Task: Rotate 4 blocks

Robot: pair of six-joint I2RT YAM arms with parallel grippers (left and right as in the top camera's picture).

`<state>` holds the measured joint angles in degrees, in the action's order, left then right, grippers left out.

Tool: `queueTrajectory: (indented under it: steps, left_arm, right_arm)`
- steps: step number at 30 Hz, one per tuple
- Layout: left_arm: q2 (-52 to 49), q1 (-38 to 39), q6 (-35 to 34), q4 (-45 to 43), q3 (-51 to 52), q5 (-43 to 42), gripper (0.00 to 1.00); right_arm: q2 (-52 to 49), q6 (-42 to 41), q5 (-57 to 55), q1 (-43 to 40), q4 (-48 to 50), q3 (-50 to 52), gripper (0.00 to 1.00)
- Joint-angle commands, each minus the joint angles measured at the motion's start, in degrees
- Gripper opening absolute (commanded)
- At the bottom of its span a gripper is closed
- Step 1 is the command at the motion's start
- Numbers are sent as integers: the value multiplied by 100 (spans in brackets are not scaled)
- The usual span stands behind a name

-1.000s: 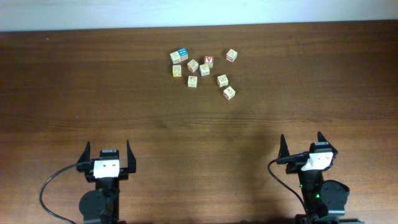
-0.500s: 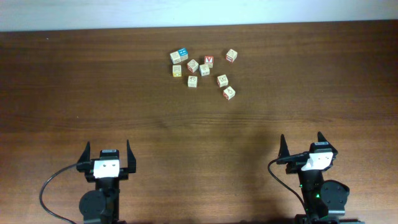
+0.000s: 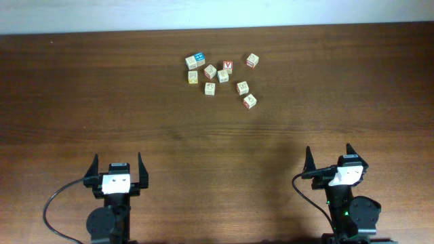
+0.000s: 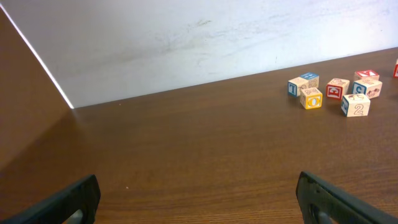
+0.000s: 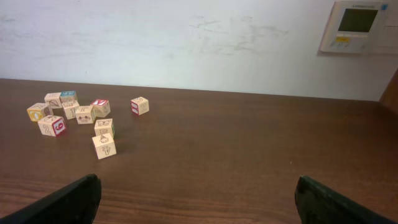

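Nothing's started yet -- the left gripper [image 3: 117,159] and right gripper [image 3: 328,150] both sit wide open and empty, well apart from the alphabet blocks [image 3: 223,76] clustered at the table's [image 3: 135,102] far side -- so a long reach probably comes next.

The blocks [image 3: 223,76] lie clustered on the table [image 3: 135,115], near its far edge.

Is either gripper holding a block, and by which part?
Nothing is held. The left gripper and right gripper both stand open and empty, well short of the blocks.
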<state>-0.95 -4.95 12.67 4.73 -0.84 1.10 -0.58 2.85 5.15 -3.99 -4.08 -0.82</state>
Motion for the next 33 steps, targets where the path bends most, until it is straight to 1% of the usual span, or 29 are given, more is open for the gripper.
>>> queueTrajectory:
  steps: [1, 16, 17, 18, 21, 22, 25, 27, 28, 29, 31, 33]
  left_arm:
    - [55, -4, 70, 4, 33, 20, 99]
    - [55, -4, 70, 4, 33, 17, 99]
    - [55, -4, 66, 7, 31, -52, 99]
    - [55, -4, 68, -22, 31, -308, 99]
    - [55, -11, 68, -168, 31, -894, 99]
    - [55, -9, 68, -254, 24, -938, 99]
    - [-28, -11, 70, -367, -162, -1217, 99]
    - [-400, -9, 70, -361, -535, -1687, 99]
    - [-627, -9, 70, -363, -704, -1705, 99]
    - [-981, -9, 70, -361, -966, -1705, 99]
    - [-1926, -11, 74, -350, -1683, -2026, 99]
    - [-2844, -9, 72, -138, -2439, -2249, 99]
  right_arm:
    - [37, -9, -50, -22, -2, 50, 99]
    - [37, -9, -52, -22, -2, 50, 99]
    - [37, -9, -70, -22, 0, 50, 99]
    - [37, -11, 4, -22, 70, 50, 99]
    - [37, -11, 481, -22, 627, 48, 99]
    - [37, -31, 527, -22, 758, 42, 99]
    - [0, -28, 1167, -22, 778, -234, 98]
    - [-179, -28, 1467, -22, 776, -570, 99]
    - [-291, -28, 1554, -22, 776, -710, 98]
    - [-557, -26, 1703, -22, 730, -990, 99]
    - [-1080, -26, 1910, -22, 560, -1447, 99]
    - [-1814, -26, 2181, -22, 339, -2103, 98]
